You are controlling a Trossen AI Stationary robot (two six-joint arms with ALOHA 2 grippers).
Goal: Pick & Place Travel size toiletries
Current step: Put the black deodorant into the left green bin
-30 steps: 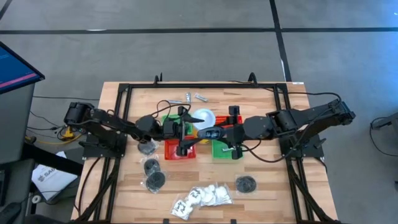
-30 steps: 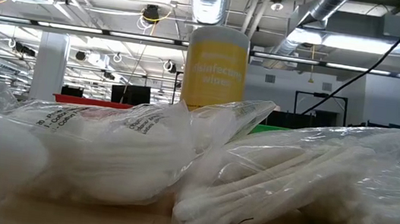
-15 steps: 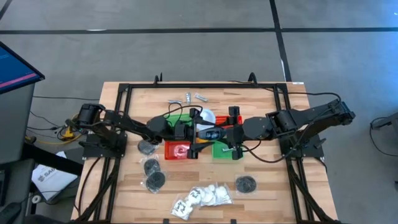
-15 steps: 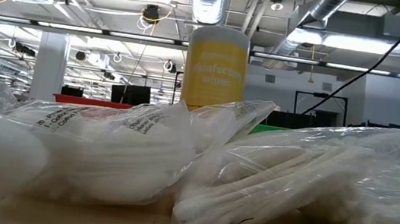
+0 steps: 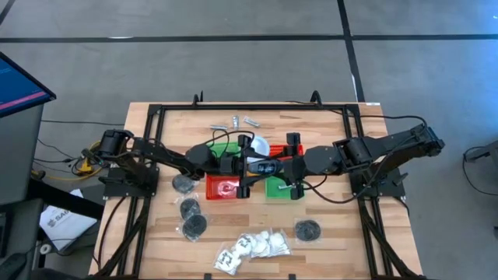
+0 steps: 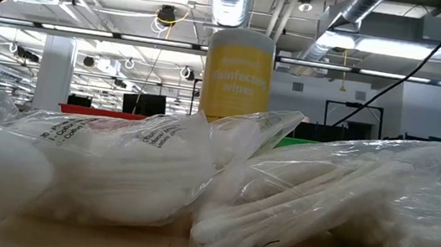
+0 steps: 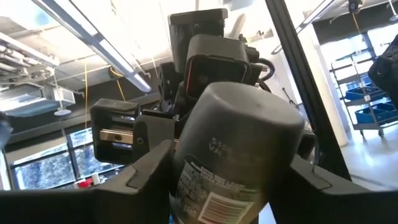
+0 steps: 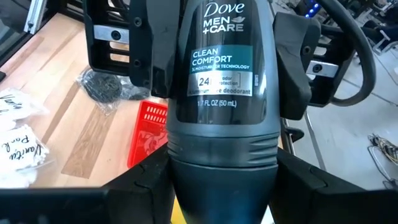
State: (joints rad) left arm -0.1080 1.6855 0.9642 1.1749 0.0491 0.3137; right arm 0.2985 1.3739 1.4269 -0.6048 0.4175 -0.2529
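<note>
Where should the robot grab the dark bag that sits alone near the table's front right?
Probably from straight above, pinching across its dark round middle: the bag lies flat on the table with bare wood all round. For now the left gripper and right gripper are busy, both clamped on the deodorant above the middle between the baskets.

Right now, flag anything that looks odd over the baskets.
One Dove Men+Care deodorant is clamped by both pincers at once: the right pincer holds its cap end and the left pincer grips the other end, above the middle between the baskets. That looks like a mid-air handover. Nothing looks spilled.
</note>
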